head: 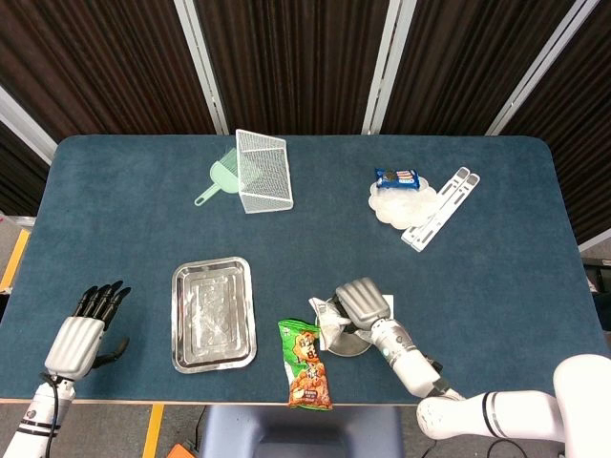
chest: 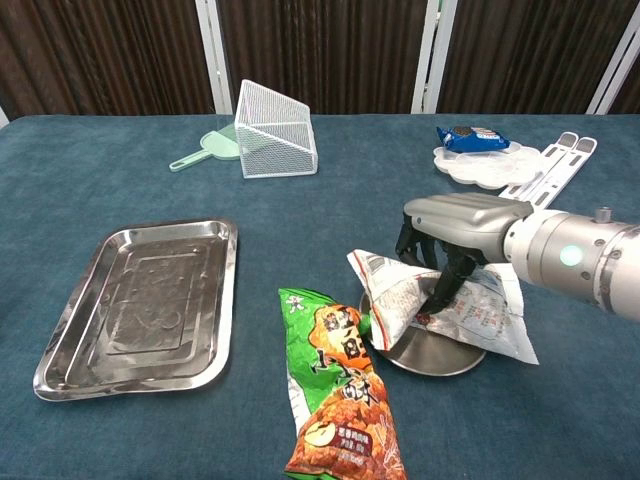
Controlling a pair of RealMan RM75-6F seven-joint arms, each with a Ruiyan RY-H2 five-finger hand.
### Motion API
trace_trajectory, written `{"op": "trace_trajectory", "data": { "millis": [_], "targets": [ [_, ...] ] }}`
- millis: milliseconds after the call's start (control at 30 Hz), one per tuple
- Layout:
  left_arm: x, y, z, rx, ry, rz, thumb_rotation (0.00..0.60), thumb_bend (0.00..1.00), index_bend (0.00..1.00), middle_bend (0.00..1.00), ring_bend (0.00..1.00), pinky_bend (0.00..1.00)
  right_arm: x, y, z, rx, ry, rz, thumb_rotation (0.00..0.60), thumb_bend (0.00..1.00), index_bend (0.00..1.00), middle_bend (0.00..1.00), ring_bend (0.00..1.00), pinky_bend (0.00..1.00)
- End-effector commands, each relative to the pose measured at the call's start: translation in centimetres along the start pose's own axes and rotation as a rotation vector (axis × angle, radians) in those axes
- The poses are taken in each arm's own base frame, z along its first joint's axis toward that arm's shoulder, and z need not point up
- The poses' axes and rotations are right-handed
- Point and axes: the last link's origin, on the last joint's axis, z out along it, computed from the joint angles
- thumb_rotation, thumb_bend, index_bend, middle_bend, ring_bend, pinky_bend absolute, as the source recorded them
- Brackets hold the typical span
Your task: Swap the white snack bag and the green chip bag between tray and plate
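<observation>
My right hand (chest: 450,235) (head: 361,302) is letting go of the white snack bag (chest: 440,305) (head: 326,322) on the round metal plate (chest: 432,356) (head: 351,346). The bag covers most of the plate. The green chip bag (chest: 335,385) (head: 306,364) lies on the table at the front, its top end against the plate's left rim. The rectangular metal tray (chest: 140,305) (head: 213,313) sits empty to the left. My left hand (head: 81,334) hovers open near the table's front left corner, far from everything.
A white wire basket (head: 263,170) and a green scoop (head: 218,179) stand at the back. A blue snack pack (head: 397,177) lies on a white plate (head: 403,201) beside a white stand (head: 441,207) at the back right.
</observation>
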Motion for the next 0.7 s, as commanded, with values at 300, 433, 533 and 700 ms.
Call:
{"op": "trace_trajectory", "data": {
  "millis": [300, 433, 533, 700],
  "targets": [
    [-0.4, 0.9, -0.3, -0.031, -0.027, 0.015, 0.6, 0.36, 0.0, 0.0, 0.0, 0.0, 3.9, 2.0, -3.6, -0.061, 0.079, 0.059, 0.6, 0.11, 0.0, 0.02, 0.0, 0.0],
    [-0.6, 1.6, -0.5, -0.058, -0.038, 0.007, 0.6, 0.36, 0.0, 0.0, 0.0, 0.0, 4.5, 3.1, -5.1, -0.034, 0.081, 0.124, 0.6, 0.11, 0.0, 0.0, 0.0, 0.0],
    [-0.8, 2.5, -0.8, -0.106, -0.057, -0.051, 0.6, 0.36, 0.0, 0.0, 0.0, 0.0, 4.6, 4.4, -7.0, -0.028, 0.105, 0.153, 0.6, 0.11, 0.0, 0.0, 0.0, 0.0],
    [-1.3, 4.5, -0.4, -0.231, -0.116, -0.054, 0.6, 0.36, 0.0, 0.0, 0.0, 0.0, 2.5, 8.0, -13.2, -0.081, 0.27, 0.103, 0.6, 0.11, 0.0, 0.0, 0.0, 0.0]
  ]
}}
